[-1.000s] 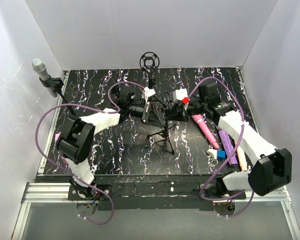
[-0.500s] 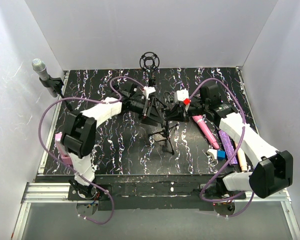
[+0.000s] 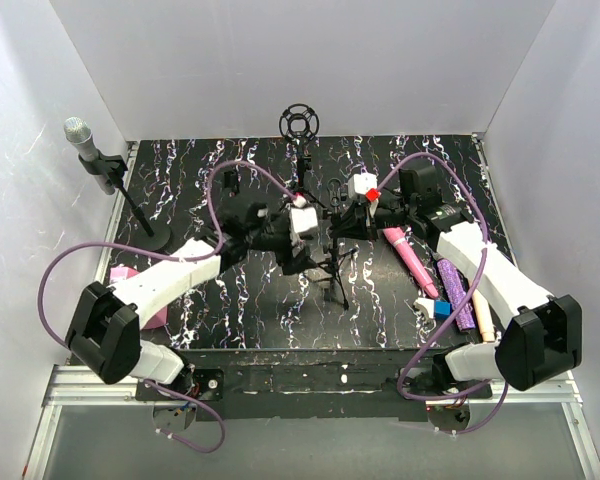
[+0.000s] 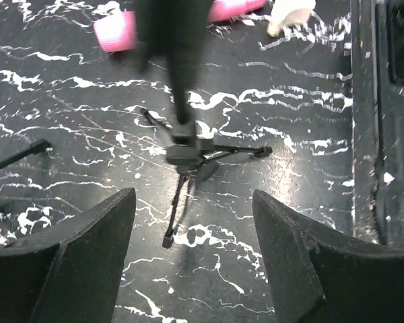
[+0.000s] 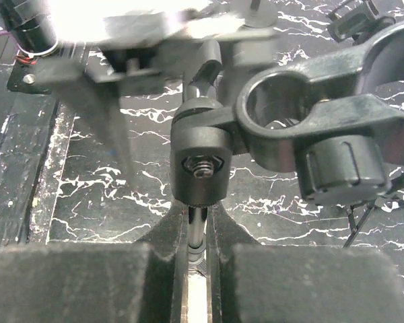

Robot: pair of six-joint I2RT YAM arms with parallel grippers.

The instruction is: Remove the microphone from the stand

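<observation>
A small black tripod stand (image 3: pixel 325 272) is in the middle of the black marbled table. My right gripper (image 5: pixel 196 232) is shut on its thin metal pole, just under the swivel joint. The clip (image 5: pixel 289 111) at the stand's top is an empty ring. A pink microphone (image 3: pixel 410 258) lies flat on the table to the right of the stand. My left gripper (image 4: pixel 194 198) hangs open above the tripod's legs (image 4: pixel 185 153), holding nothing. In the top view, the left gripper (image 3: pixel 296 245) and the right gripper (image 3: pixel 342 226) flank the stand.
A silver-headed microphone (image 3: pixel 78 131) sits in a second stand at the far left. A round shock-mount stand (image 3: pixel 298 121) is at the back. A purple object (image 3: pixel 455 290), a blue cube (image 3: pixel 442 309) and a beige stick (image 3: pixel 483 322) lie on the right, and a pink block (image 3: pixel 130 283) on the left.
My left gripper has opened. The left arm has swung, its elbow dropping toward the near left and its gripper turning in place above the tripod's legs. The right gripper has kept its grip.
</observation>
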